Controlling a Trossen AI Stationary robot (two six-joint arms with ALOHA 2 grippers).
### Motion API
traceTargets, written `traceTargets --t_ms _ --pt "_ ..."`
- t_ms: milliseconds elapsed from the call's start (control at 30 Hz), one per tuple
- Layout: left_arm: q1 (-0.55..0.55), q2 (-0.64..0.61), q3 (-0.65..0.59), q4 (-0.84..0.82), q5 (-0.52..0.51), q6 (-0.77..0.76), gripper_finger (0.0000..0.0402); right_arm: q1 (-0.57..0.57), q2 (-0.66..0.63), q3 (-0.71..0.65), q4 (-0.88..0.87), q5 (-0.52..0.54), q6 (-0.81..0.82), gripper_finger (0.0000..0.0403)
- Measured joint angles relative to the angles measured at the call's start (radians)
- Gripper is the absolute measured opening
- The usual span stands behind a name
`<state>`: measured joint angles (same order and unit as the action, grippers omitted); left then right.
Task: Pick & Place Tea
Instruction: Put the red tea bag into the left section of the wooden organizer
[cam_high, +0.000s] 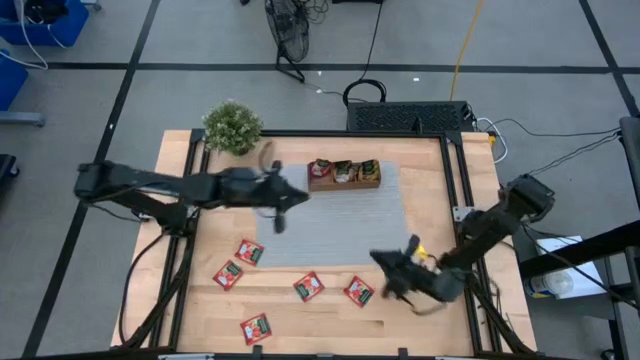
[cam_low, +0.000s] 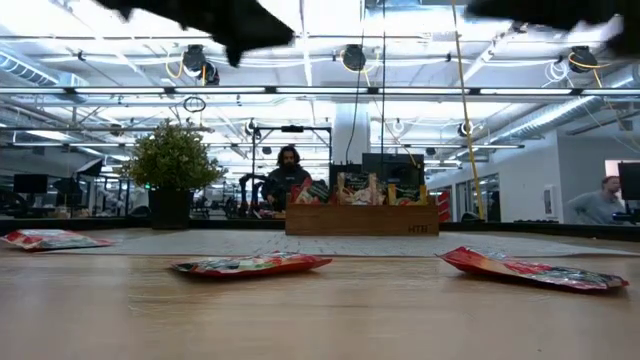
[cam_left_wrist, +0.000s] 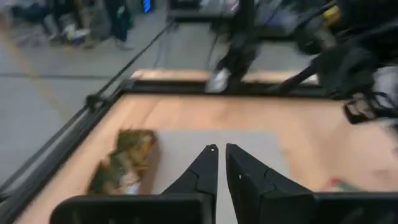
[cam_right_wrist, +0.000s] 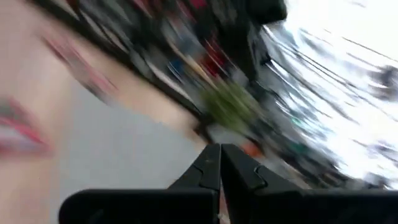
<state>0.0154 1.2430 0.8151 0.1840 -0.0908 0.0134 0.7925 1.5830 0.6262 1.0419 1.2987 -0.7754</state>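
High cam looks straight down on the whole bench (cam_high: 330, 300) w/ both arms; low cam sits at bench-top level at the near edge, facing level across to the far side & the room beyond. Both share the wooden tray (cam_high: 343, 182) at the far side, the potted plant (cam_high: 232, 127) far left & the red tea packets (cam_high: 308, 286) nearer. Each wrist cam looks fwd past its own fingers, close over the bench; left wrist cam also catches the tray.
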Motion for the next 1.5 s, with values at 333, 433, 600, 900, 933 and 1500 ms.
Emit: traceTargets --t_ms 333,433,600,900,933,1500 --pt "-0.098 -0.212 -0.263 0.357 0.020 -0.128 0.0047 0.118 -0.138 0.188 -0.611 -0.520 0.653 0.0041" --pt "-0.110 -0.211 -0.271 0.356 0.022 -0.124 0.0047 0.011 -0.108 0.261 -0.870 -0.918 0.875 0.0045" --pt "-0.116 -0.199 -0.271 0.354 0.022 -0.066 0.0047 -0.147 -0.018 0.265 -1.029 -1.043 1.002 0.0011" --pt "-0.116 -0.200 -0.271 0.360 0.022 -0.036 0.0047 -0.276 0.138 0.266 -0.938 -1.076 1.125 0.0001" --pt "-0.115 -0.200 -0.271 0.359 0.022 -0.037 0.0047 -0.276 0.165 0.266 -0.901 -1.043 1.134 0.0001" --pt "-0.115 -0.200 -0.271 0.359 0.022 -0.036 0.0047 -0.226 0.133 0.267 -0.969 -1.694 1.244 0.0000"
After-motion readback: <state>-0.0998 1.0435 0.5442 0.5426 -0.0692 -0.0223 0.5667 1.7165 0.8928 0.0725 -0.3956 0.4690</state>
